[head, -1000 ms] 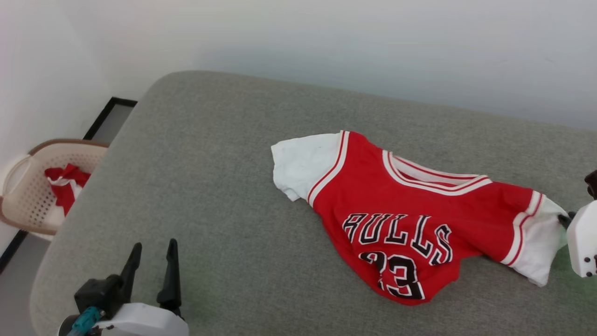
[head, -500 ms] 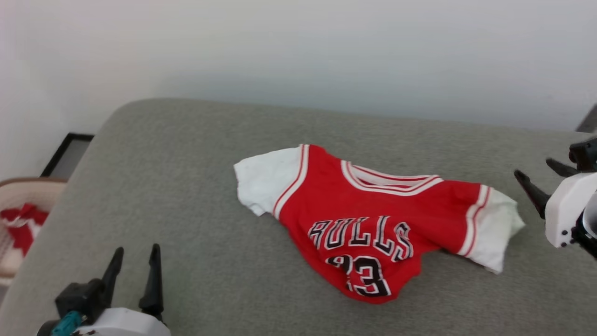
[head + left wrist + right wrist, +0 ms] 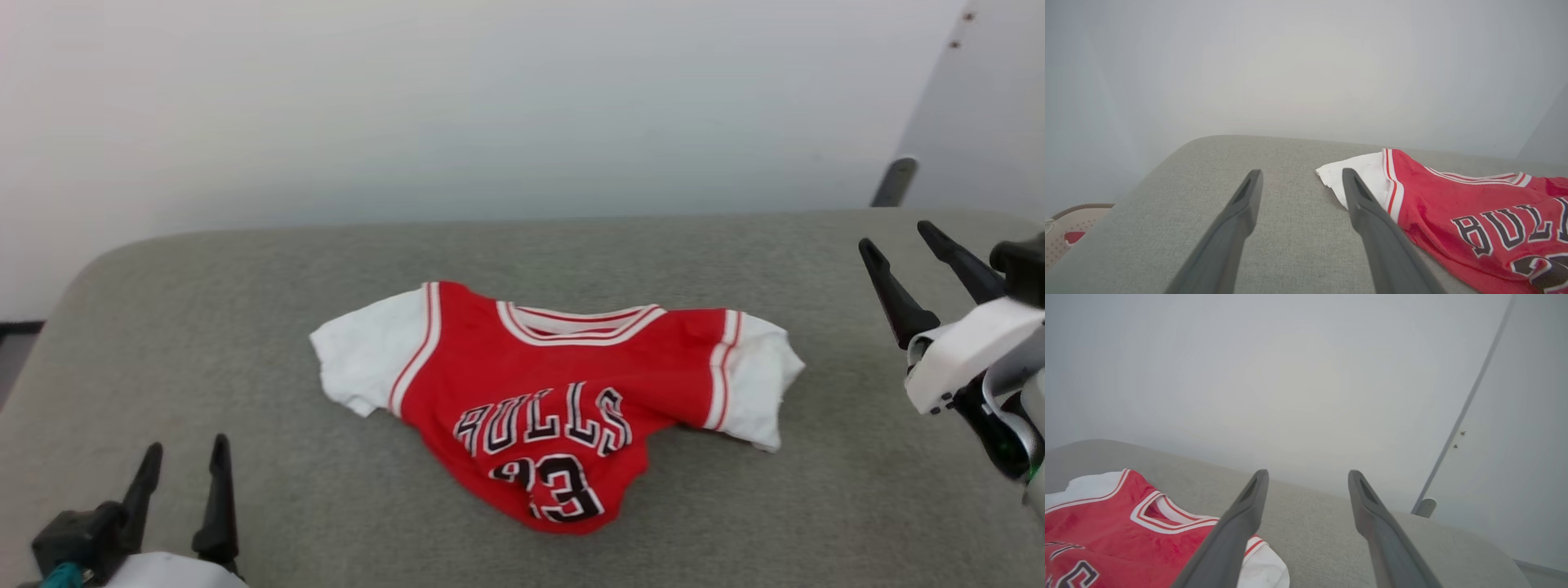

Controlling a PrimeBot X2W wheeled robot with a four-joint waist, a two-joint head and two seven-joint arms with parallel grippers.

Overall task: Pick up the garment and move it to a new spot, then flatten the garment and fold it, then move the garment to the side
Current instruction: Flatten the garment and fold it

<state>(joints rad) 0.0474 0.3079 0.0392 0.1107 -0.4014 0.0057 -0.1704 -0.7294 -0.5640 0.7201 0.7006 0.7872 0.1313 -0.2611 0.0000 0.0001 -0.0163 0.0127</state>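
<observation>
The garment (image 3: pixel 555 384), a red jersey with white short sleeves and black "BULLS" lettering, lies rumpled in the middle of the grey padded surface (image 3: pixel 245 310). Its lower hem is bunched under the number. My left gripper (image 3: pixel 186 464) stands open at the lower left, well clear of the white left sleeve. In the left wrist view the garment (image 3: pixel 1453 204) lies just right of my open fingers (image 3: pixel 1241 216). My right gripper (image 3: pixel 896 238) is open at the far right, apart from the right sleeve. In the right wrist view the garment (image 3: pixel 1114 522) lies at the lower left.
A pale wall rises behind the surface, and a grey door stop (image 3: pixel 895 181) stands by a white panel at the back right. A beige perforated basket (image 3: pixel 1069 232) with red cloth sits beyond the surface's left edge.
The head camera has swung, so the whole picture shifted and the basket left it. My right gripper let go of the right sleeve, opened and drew away to the right.
</observation>
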